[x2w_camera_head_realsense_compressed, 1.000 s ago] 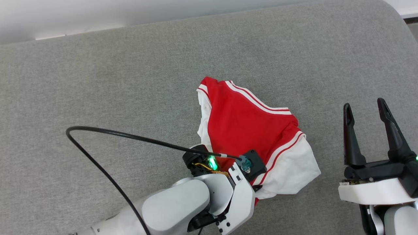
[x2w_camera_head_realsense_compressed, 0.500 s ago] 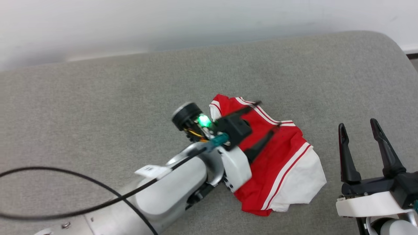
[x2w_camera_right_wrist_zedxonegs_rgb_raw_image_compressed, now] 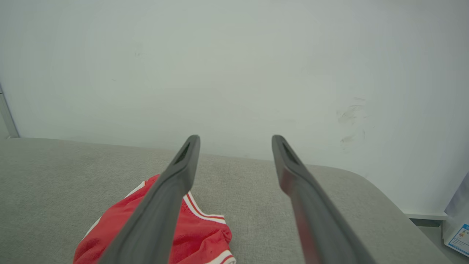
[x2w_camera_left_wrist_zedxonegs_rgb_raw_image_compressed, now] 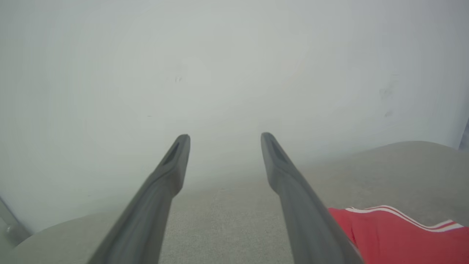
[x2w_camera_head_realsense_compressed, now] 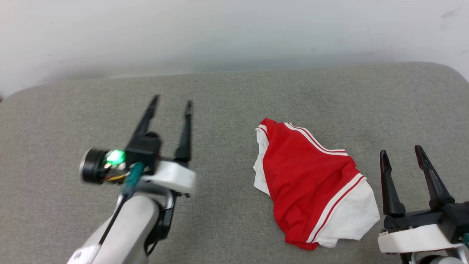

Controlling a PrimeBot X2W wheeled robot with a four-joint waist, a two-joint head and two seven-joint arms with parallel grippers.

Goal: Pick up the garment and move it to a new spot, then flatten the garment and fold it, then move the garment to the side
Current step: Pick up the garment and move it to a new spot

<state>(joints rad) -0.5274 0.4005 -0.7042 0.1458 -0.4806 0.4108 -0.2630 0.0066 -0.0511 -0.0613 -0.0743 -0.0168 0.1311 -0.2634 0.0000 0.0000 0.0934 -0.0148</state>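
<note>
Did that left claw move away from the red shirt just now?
Yes. The left gripper has swung left, off the shirt, and now stands open over bare cushion.

The place looks like a plain test room or lab rather than a lived-in home, though that is not certain. A broad worktop (x2w_camera_head_realsense_compressed: 234,91) covered in grey woven fabric, with rounded corners, stands against a bare white wall (x2w_camera_head_realsense_compressed: 234,33) marked with dark scuffs (x2w_camera_right_wrist_zedxonegs_rgb_raw_image_compressed: 348,110), and a crumpled garment (x2w_camera_head_realsense_compressed: 304,176) lies on it. Past the worktop's corner runs a pale skirting board (x2w_camera_right_wrist_zedxonegs_rgb_raw_image_compressed: 421,213), and a white carton (x2w_camera_right_wrist_zedxonegs_rgb_raw_image_compressed: 456,229) with a blue label stands there.
</note>
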